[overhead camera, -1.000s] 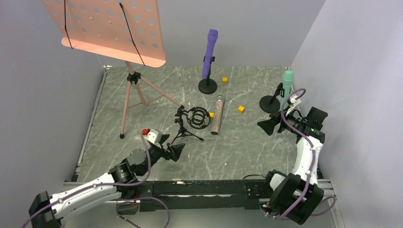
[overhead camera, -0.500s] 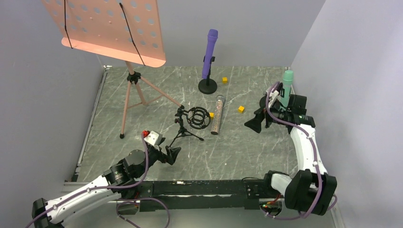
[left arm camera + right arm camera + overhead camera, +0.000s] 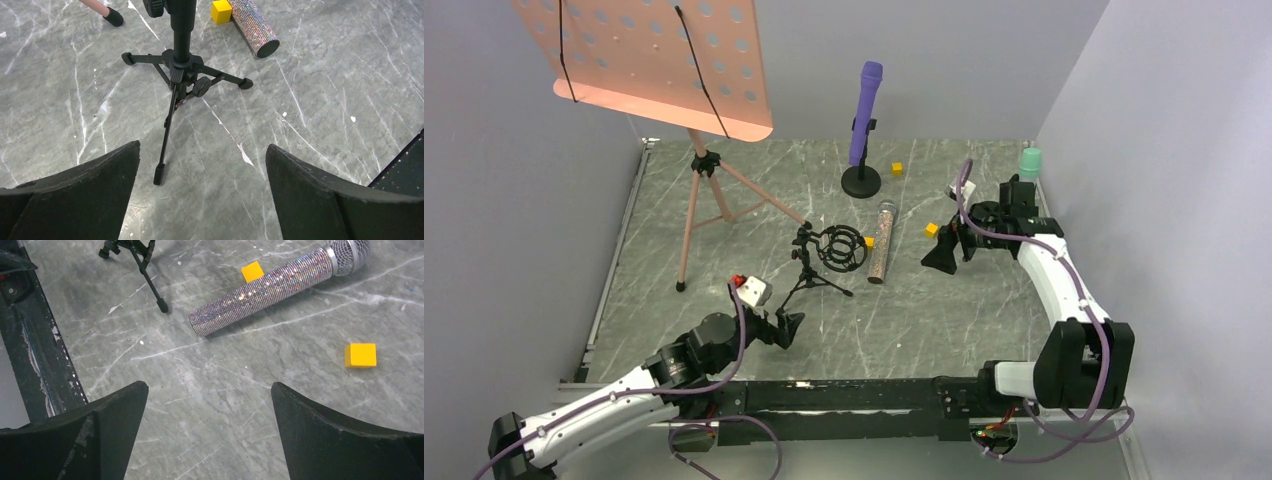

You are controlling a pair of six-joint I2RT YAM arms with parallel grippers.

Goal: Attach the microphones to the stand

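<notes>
- Facing the tripod stand [image 3: 182, 75] from its 7 o'clock with the left gripper [image 3: 202, 185], fingers spread wide on nothing; probably poised to steady the legs.
- Lying flat just at 3 o'clock of the stand's empty ring mount [image 3: 842, 247]: the glittery microphone [image 3: 265, 290], silver head toward 12 o'clock, unmounted and apparently next to go on.
- Aiming the right gripper [image 3: 210, 430] at it from 3 o'clock, fingers likewise spread and empty; seemingly lined up for a pickup.
- Standing clipped upright at the table's 12 o'clock: the purple microphone [image 3: 865, 110], looking finished.
- Peeking out at 2 o'clock beyond the right arm [image 3: 1049, 265]: the green microphone [image 3: 1029, 162], its holder hidden.
</notes>
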